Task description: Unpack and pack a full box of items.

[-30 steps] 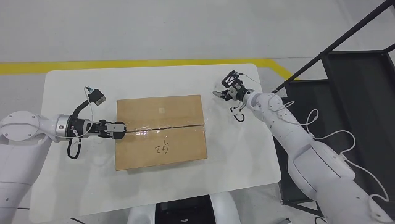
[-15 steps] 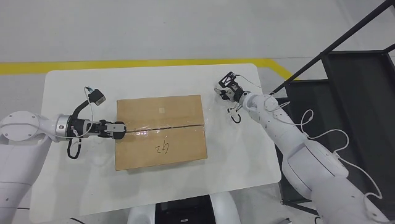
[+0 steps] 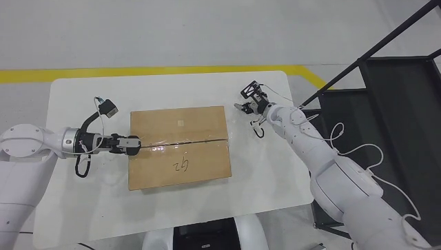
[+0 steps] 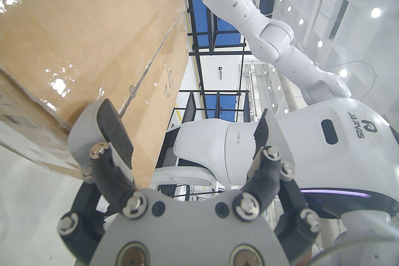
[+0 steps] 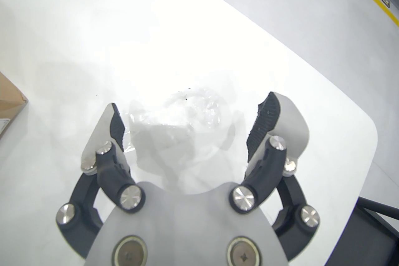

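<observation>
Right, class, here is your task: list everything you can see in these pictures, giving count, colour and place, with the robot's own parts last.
cardboard box: one, brown, shut and taped, mid-table.
table: one, white, under the box.
clear film scrap: one, transparent, on the table off the box's right end.
floor line: one, yellow, beyond the table's far edge.
rack: one, black, beside the table on the robot's right.
left gripper: one, black and grey, open, at the box's left end by the seam.
right gripper: one, black and grey, open, above the film scrap.

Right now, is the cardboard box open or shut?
Shut. The cardboard box has both top flaps lying flat, meeting at the middle seam, with shiny clear tape on them.
</observation>
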Motion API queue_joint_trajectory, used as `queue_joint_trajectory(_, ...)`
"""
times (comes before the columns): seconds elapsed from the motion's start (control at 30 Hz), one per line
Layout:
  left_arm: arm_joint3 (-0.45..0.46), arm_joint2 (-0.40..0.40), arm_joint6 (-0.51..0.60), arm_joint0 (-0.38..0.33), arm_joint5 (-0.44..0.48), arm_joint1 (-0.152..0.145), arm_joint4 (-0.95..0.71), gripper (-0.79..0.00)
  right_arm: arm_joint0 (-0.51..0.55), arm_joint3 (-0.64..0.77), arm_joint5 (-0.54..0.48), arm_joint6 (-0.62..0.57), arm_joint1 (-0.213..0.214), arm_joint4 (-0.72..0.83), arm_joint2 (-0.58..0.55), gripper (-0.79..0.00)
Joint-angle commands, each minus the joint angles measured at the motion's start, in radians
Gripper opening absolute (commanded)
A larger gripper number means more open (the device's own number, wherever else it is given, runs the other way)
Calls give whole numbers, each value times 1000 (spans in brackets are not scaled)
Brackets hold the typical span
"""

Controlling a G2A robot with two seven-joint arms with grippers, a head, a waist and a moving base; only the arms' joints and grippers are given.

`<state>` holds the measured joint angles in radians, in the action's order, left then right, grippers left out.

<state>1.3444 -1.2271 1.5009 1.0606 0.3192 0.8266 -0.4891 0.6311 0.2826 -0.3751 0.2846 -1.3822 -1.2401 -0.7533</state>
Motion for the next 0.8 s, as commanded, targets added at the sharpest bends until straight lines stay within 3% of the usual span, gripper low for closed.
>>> queue_joint_trajectory(0.0,0,0,0,0,0,0,0,0,-1,-5,2,1,-3,0,0,-234)
queue_joint_trajectory(0.03,0,0,0,0,0,0,0,0,-2,-7,2,0,-5,1,1,-277)
queue_joint_trajectory(0.07,0,0,0,0,0,0,0,0,-3,-9,2,0,-7,0,1,-385)
queue_joint_trajectory(0.23,0,0,0,0,0,0,0,0,-6,-19,5,-6,-15,-3,3,-557)
queue_joint_trajectory(0.3,0,0,0,0,0,0,0,0,-7,-23,7,-9,-18,-7,5,-582)
queue_joint_trajectory(0.53,0,0,0,0,0,0,0,0,-11,-35,21,-15,-26,-16,7,-548)
queue_joint_trajectory(0.6,0,0,0,0,0,0,0,0,-12,-38,25,-11,-28,-19,8,-606)
queue_joint_trajectory(0.67,0,0,0,0,0,0,0,0,-13,-41,27,-7,-28,-22,8,-767)
queue_joint_trajectory(0.77,0,0,0,0,0,0,0,0,-18,-47,26,10,-26,-27,6,-785)
